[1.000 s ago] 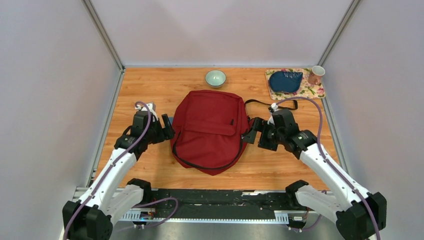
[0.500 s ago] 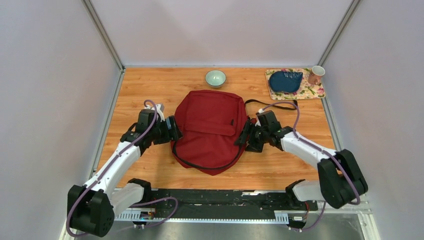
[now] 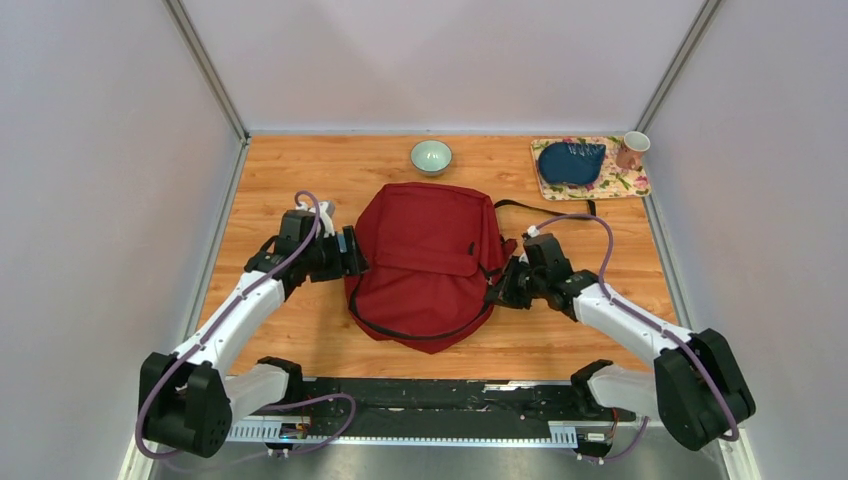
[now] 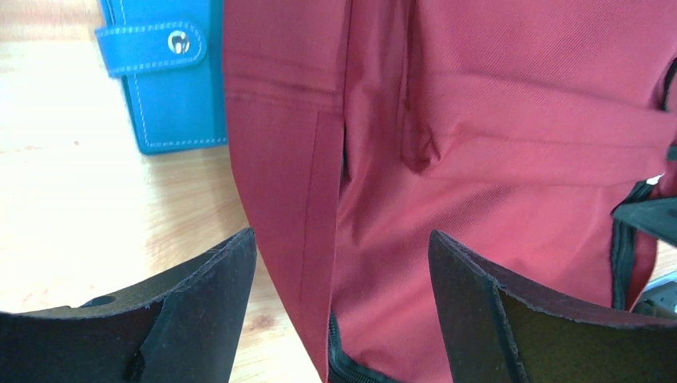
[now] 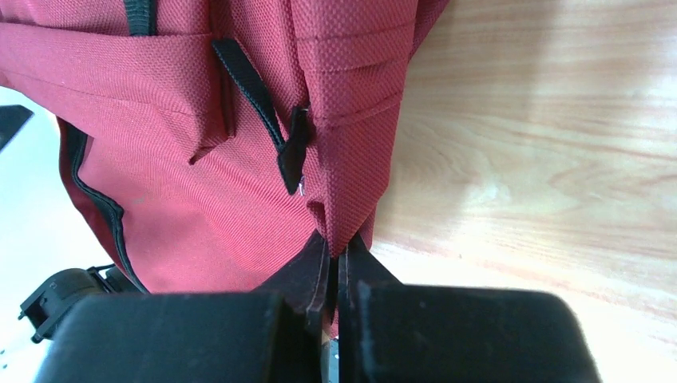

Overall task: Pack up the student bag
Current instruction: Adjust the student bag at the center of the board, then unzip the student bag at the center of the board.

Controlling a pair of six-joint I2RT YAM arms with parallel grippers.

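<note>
Right gripper (image 5: pixel 339 249) pinches a fold of fabric on the right side of the student bag (image 3: pixel 425 255), its jaws pressed together on the cloth. Left gripper (image 4: pixel 342 275) stands spread over the bag's left edge. The dark red bag lies flat at the middle of the table (image 3: pixel 290 170), its left side overlapping a blue snap-tab case (image 4: pixel 172 80). A pale bowl (image 3: pixel 431 156) sits by the far edge.
</note>
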